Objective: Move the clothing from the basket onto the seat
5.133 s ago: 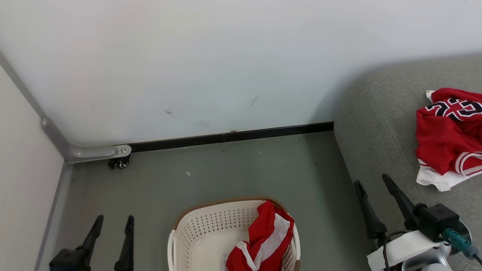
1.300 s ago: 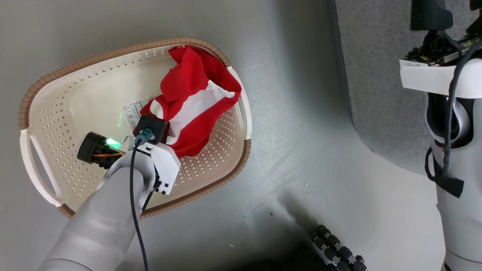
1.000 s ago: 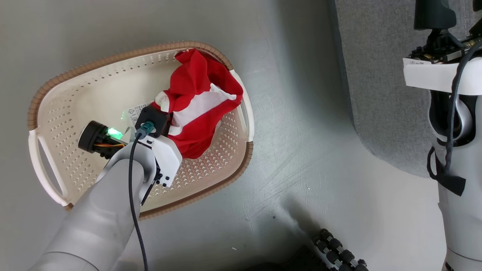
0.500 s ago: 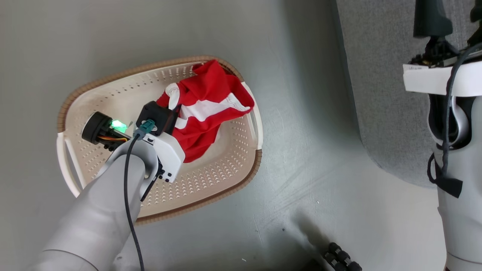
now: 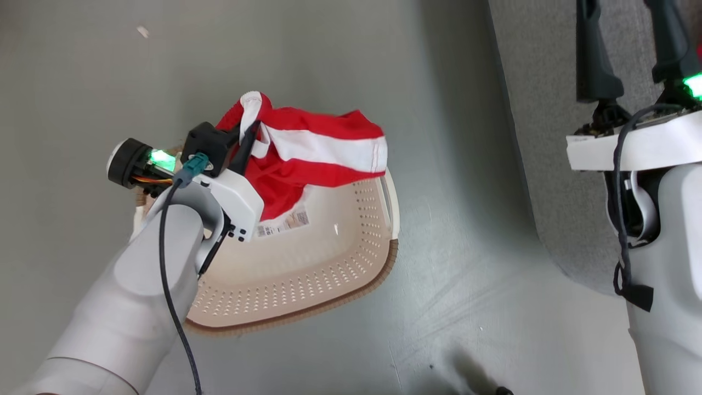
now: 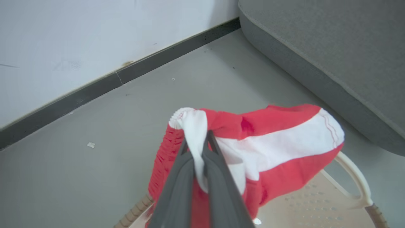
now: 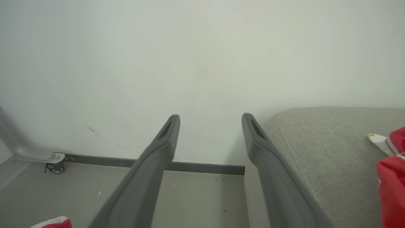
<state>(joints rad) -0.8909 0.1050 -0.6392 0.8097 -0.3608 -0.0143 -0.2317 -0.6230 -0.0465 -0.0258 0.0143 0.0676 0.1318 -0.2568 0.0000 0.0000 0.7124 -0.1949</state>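
1. Head view: my left gripper (image 5: pixel 253 127) is clenched on the white edge of a red-and-white garment (image 5: pixel 323 126) and holds it up over the cream basket (image 5: pixel 307 277), which stands on the grey floor (image 5: pixel 449 285). A label (image 5: pixel 285 222) shows on the basket's bottom. My right gripper (image 5: pixel 628 22) hangs over the grey seat (image 5: pixel 537 109) with its fingers spread and nothing between them.
2. Left wrist view: both fingers (image 6: pixel 177 177) pinch a white fold of the garment (image 6: pixel 269 142). The cloth drapes above the basket's handle (image 6: pixel 351 171), and the seat (image 6: pixel 332 47) lies beyond it, apart.
3. Right wrist view: my right gripper (image 7: pixel 210 118) is released wide and empty, pointing at the white wall (image 7: pixel 190 57). Another red garment (image 7: pixel 392 177) lies on the seat (image 7: pixel 322 152) at the right edge.
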